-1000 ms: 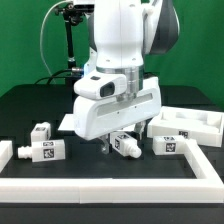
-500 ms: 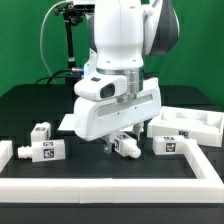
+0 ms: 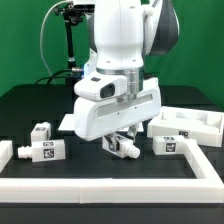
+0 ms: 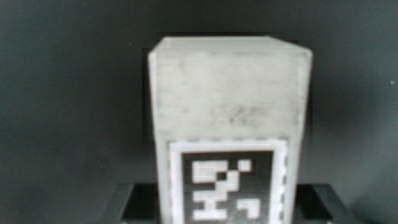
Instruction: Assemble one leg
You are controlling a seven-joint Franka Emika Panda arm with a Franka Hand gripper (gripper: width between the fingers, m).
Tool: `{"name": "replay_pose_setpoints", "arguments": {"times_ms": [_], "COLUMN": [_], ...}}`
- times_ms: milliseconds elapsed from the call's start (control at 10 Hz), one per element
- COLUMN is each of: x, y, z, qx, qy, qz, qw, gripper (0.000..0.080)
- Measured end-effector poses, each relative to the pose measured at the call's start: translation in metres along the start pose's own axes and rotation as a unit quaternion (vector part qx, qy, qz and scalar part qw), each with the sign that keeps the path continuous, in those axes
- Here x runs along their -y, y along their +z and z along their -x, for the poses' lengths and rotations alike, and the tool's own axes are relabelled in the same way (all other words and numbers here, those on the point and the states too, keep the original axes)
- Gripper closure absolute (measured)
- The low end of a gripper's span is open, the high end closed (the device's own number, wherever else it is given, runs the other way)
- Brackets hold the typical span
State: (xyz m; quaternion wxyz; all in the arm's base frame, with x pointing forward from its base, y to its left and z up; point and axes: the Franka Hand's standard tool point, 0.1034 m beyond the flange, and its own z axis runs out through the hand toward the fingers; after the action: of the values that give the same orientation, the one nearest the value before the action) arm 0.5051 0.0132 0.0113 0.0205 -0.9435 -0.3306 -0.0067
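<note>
Border rail [image 3: 110, 186] lies nearest in the exterior view. Just beyond it, low on the black table [image 3: 30, 105], the leg [image 3: 124, 148] sits directly under the gripper [image 3: 120, 144], its long axis running roughly from 10 to 4 o'clock. The jaws stand either side of it and pinch it. One spare leg [image 3: 45, 152] lies at 9 o'clock from the gripper, another spare [image 3: 168, 143] at 3 o'clock, and the white panel [image 3: 195, 122] lies farther back.

Black table [image 3: 25, 105] w/ a long white border rail [image 3: 110, 185] along the front, big white rimmed panel [image 3: 205, 128] on the exterior view's right. Green backdrop [image 3: 25, 40] + black stand [image 3: 68, 50] in the bg.
</note>
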Motion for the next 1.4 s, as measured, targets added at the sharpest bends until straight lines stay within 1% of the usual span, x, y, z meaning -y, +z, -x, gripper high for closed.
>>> {"name": "replay_pose_setpoints", "arguments": {"times_ms": [100, 200, 300, 500, 600, 700, 800, 900, 1000, 1100, 1200, 1300, 1400], "x": [-0.001, -0.004, -0.004, -0.010, -0.017, -0.029, -0.028, -0.027, -0.027, -0.027, -0.027, -0.025, -0.019], "y": [-0.004, -0.012, -0.012, -0.004, -0.003, -0.005, -0.003, -0.003, -0.003, -0.003, -0.003, -0.003, -0.008], "z": [0.011, 0.037, 0.066, 0.105, 0.118, 0.126, 0.126, 0.125, 0.126, 0.126, 0.126, 0.124, 0.112], "qx": [0.004, 0.011, 0.019, 0.024, 0.024, 0.021, 0.021, 0.021, 0.021, 0.021, 0.021, 0.023, 0.029], "qy": [-0.017, -0.033, -0.035, -0.041, -0.042, -0.035, -0.031, -0.033, -0.033, -0.033, -0.033, -0.022, -0.005], "qz": [0.001, 0.001, -0.003, -0.009, -0.009, -0.007, -0.008, -0.008, -0.008, -0.008, -0.008, -0.011, -0.014], "qw": [1.000, 0.999, 0.999, 0.999, 0.999, 0.999, 0.999, 0.999, 0.999, 0.999, 0.999, 0.999, 0.999], "gripper": [0.0515, 0.0515, 0.0515, 0.0514, 0.0514, 0.0514, 0.0514, 0.0439, 0.0302, 0.0302, 0.0183, 0.0160, 0.0160]}}
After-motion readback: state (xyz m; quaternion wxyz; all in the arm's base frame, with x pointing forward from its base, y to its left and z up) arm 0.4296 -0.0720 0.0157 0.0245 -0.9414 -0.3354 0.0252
